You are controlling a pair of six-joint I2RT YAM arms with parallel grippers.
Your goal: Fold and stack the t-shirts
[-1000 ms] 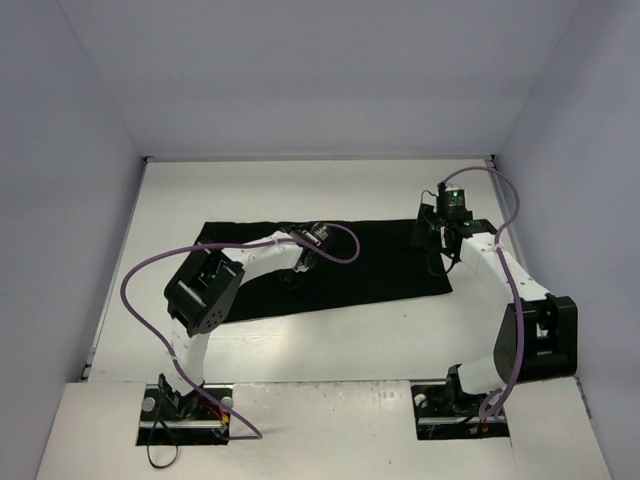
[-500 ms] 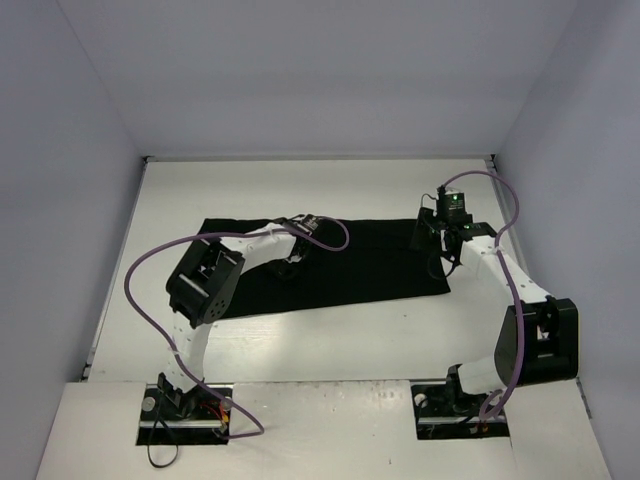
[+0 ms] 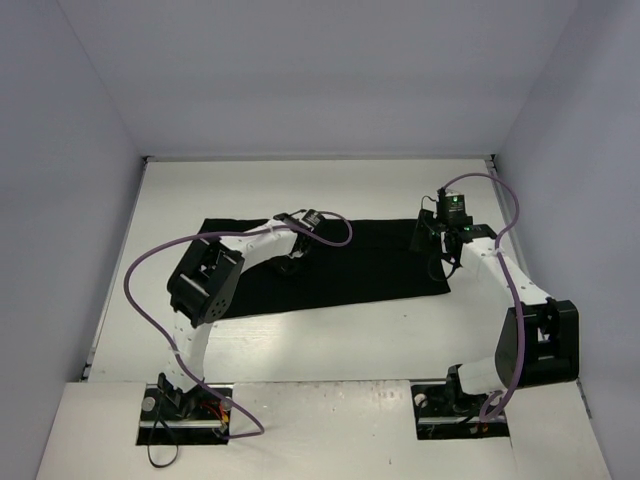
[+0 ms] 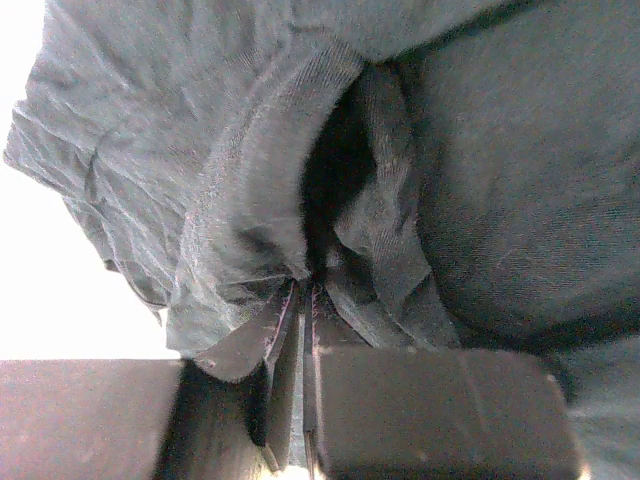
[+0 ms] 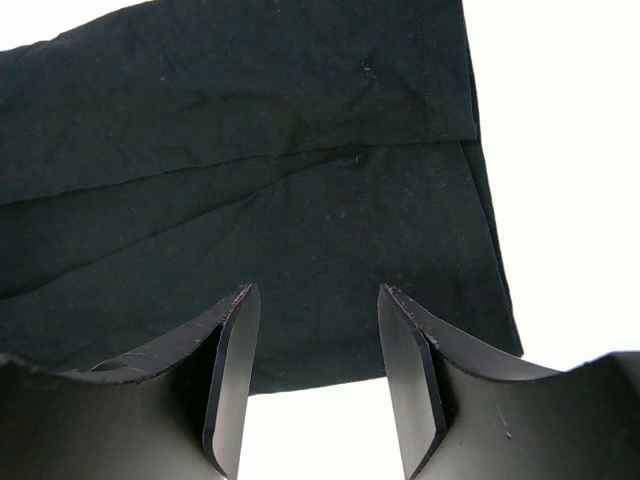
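Observation:
The black t-shirt (image 3: 370, 262) lies folded into a long flat rectangle across the middle of the table. My left gripper (image 3: 290, 263) is over its left-centre part. In the left wrist view the left gripper (image 4: 305, 300) is shut on a bunched fold of the shirt (image 4: 250, 170), which rises in creases around the pinch. My right gripper (image 3: 441, 262) hovers over the shirt's right end. In the right wrist view the right gripper (image 5: 315, 305) is open and empty above the shirt's (image 5: 260, 190) edge, with white table showing between the fingers.
The white table (image 3: 330, 340) is walled in by pale panels at the left, back and right. Purple cables loop off both arms. The arm bases stand at the near edge.
My left gripper has moved a little toward the back. My right gripper has barely shifted.

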